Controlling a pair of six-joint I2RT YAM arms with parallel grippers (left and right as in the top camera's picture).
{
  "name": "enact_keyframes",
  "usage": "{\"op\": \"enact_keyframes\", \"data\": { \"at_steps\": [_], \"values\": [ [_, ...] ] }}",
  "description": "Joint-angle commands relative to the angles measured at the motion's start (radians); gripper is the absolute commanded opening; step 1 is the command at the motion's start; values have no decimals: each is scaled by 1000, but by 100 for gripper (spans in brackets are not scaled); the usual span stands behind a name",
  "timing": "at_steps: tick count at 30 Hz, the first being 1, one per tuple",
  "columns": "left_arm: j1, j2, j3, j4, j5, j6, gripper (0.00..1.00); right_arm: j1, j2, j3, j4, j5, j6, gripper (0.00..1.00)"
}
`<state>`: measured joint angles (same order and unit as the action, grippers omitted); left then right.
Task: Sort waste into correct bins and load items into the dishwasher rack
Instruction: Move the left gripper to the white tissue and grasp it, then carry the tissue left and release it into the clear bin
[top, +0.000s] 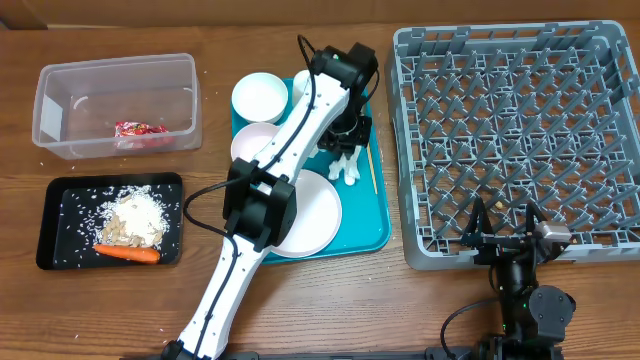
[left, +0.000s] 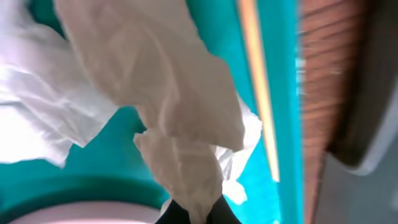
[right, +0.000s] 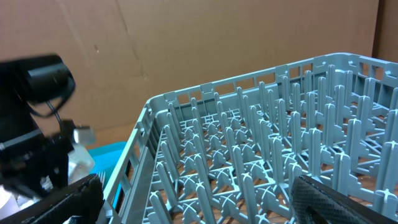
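Note:
My left gripper (top: 349, 146) is over the teal tray and shut on a crumpled white napkin (top: 347, 166), which hangs from the fingertips in the left wrist view (left: 180, 124). A thin wooden stick (top: 371, 166) lies on the tray's right side, also in the left wrist view (left: 258, 93). The pink-white plate (top: 306, 212), a white bowl (top: 260, 97) and another bowl (top: 256, 141) sit on the tray. The clear tub (top: 117, 104) holds a red wrapper (top: 140, 130). The black tray (top: 110, 221) holds rice scraps (top: 133, 216) and a carrot (top: 127, 253). My right gripper (top: 508, 240) is open at the grey rack's (top: 520, 130) front edge.
The teal serving tray (top: 372, 225) stands between the bins on the left and the rack on the right. The left arm stretches across the tray from the front. In the right wrist view the rack's pegs (right: 261, 143) fill the space ahead, with cardboard behind.

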<state>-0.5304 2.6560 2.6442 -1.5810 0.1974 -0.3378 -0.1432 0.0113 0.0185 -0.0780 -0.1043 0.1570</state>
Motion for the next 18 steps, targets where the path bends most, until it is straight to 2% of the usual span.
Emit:
{"op": "enact_keyframes", "data": {
  "at_steps": [1,6,10,12,18],
  "values": [
    [3,8,113,-32,37,2,4,-3,-6,-10,5,-2,3,100],
    [21,8,254,-87,64,2,4,-3,-6,-11,5,-2,3,100],
    [84,-3,394,-108,54,1,4,-3,-6,-10,5,-2,3,100],
    [177,-8,490,-109,54,-12,4,-3,-6,-11,5,-2,3,100],
    [423,-21,498,-108,69,-87,4,-3,-6,-11,5,-2,3,100]
  ]
}}
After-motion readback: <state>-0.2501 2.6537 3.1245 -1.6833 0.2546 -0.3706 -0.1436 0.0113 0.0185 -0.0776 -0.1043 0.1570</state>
